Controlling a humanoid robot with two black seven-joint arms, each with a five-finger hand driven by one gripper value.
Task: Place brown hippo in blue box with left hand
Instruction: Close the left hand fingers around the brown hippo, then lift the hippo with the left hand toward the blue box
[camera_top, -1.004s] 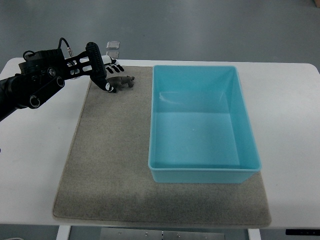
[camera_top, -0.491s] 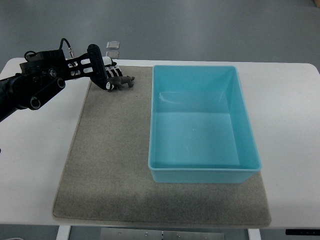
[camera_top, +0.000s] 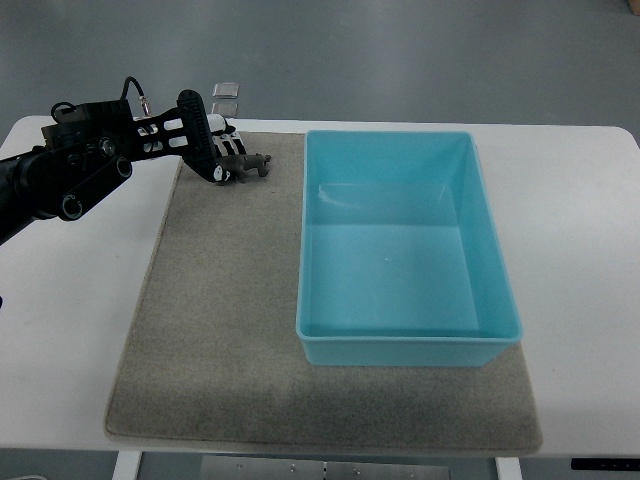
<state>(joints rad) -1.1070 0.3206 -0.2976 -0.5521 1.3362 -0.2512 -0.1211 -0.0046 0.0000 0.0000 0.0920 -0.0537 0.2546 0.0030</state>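
Note:
The brown hippo (camera_top: 252, 164) lies on the far left corner of the grey mat (camera_top: 220, 300), just left of the blue box (camera_top: 405, 345). My left hand (camera_top: 222, 157) reaches in from the left edge. Its thumb (camera_top: 212, 165) is on the near side of the hippo's rear end and its fingers (camera_top: 228, 132) are on the far side, curled around it. The hippo's head sticks out to the right toward the box; its rear is hidden by the hand. The box is open-topped with nothing in it.
The mat and the box sit on a white table (camera_top: 580, 230). A small clear object (camera_top: 228, 91) lies beyond the table's far edge, behind the hand. The black forearm (camera_top: 60, 180) crosses the table's left corner.
The left hand has shifted slightly right, and its thumb and fingers have drawn closer around the hippo's rear. The hippo has barely moved.

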